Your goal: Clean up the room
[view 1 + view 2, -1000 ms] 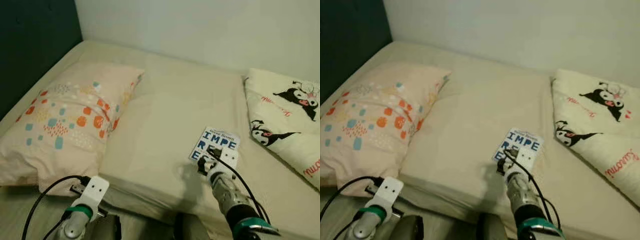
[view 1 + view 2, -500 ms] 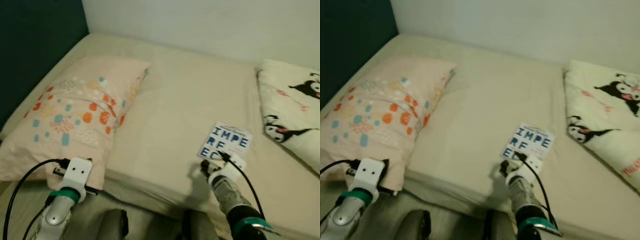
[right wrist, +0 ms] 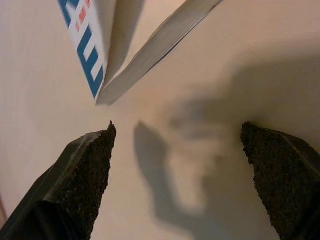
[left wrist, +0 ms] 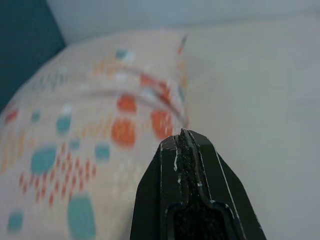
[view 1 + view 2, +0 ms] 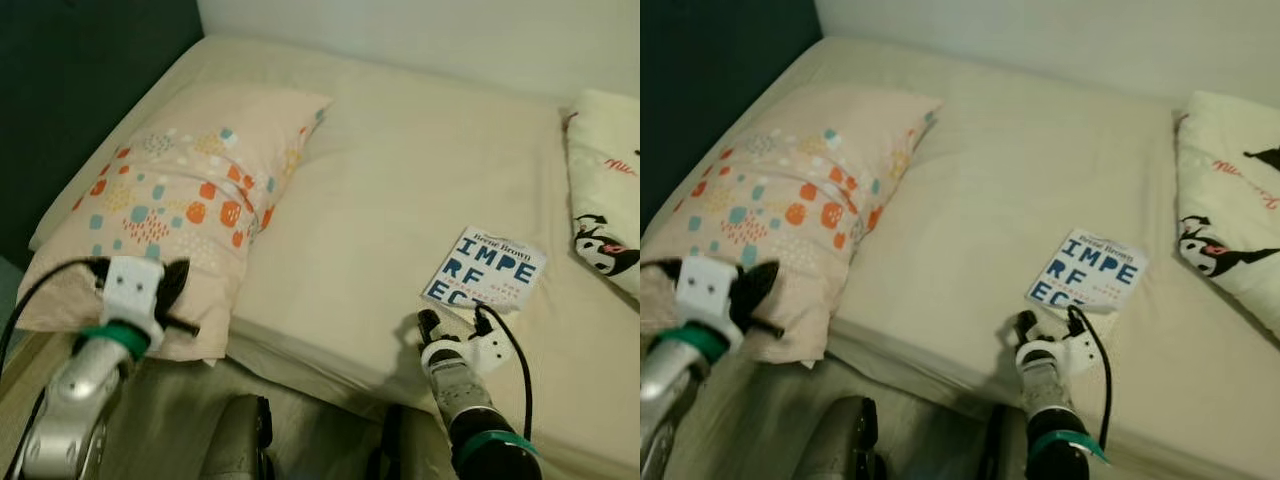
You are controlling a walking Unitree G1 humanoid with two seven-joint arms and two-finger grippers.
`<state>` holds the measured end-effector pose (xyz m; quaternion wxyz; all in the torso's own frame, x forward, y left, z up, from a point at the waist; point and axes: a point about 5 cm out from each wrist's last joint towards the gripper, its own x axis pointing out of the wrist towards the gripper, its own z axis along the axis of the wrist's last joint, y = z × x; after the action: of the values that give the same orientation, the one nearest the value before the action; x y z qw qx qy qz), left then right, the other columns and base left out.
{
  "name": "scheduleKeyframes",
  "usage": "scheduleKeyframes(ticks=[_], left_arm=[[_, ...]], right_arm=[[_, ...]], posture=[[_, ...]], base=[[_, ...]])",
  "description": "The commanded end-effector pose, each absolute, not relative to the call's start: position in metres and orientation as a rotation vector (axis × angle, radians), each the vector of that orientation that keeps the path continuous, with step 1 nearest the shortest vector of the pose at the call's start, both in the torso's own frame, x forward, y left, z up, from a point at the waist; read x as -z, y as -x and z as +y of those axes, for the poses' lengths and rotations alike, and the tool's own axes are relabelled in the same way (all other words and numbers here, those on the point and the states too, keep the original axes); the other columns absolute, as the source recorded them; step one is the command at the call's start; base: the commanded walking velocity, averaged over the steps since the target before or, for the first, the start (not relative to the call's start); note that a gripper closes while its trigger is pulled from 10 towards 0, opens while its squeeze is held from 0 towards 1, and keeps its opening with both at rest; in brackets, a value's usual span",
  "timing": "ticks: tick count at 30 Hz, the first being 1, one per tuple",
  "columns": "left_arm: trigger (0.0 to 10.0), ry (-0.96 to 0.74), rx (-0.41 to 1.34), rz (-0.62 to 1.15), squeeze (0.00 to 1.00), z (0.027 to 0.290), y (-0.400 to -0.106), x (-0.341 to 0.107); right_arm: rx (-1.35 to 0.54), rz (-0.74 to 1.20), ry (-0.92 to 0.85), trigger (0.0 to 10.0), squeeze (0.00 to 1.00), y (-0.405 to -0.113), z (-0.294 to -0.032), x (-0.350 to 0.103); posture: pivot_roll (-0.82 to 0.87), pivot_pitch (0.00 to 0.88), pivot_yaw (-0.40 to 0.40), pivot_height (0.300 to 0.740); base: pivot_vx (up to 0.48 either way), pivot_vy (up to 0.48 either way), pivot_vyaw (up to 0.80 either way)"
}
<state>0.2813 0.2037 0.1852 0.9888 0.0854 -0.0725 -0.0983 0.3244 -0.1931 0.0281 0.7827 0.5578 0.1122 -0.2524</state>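
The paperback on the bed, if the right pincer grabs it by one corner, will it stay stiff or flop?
The paperback looks thin and soft-covered, and in the right wrist view its cover lifts off the pages, so it would probably droop and fan open. It seems light. The open right pincer may also press into the soft bed sheet.

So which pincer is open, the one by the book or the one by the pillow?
The right pincer by the book; its fingers are spread apart.
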Motion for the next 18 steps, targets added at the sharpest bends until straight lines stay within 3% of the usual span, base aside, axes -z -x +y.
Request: scheduleKeyframes(ticks=[1,9,18], left_arm=[[10.0,-0.158,0.206,-0.111,0.00,0.208,-0.277,-0.184],[10.0,-0.179,0.244,-0.103,0.00,0.209,-0.266,-0.191],[10.0,-0.186,0.253,-0.087,0.00,0.213,-0.262,-0.196]], right_arm=[[0.603,0.244,-1.291,10.0,1.00,-0.316,-0.191,-0.017],[0.649,0.039,-1.420,10.0,1.00,-0.325,-0.213,-0.036],[0.590,-0.034,-1.410,10.0,1.00,-0.341,-0.222,-0.058]], posture=[[0.36,0.254,0.096,0.615],[0.39,0.262,0.104,0.615],[0.40,0.264,0.107,0.615]], base=[[0.000,0.000,0.00],[0.000,0.000,0.00],[0.000,0.000,0.00]])
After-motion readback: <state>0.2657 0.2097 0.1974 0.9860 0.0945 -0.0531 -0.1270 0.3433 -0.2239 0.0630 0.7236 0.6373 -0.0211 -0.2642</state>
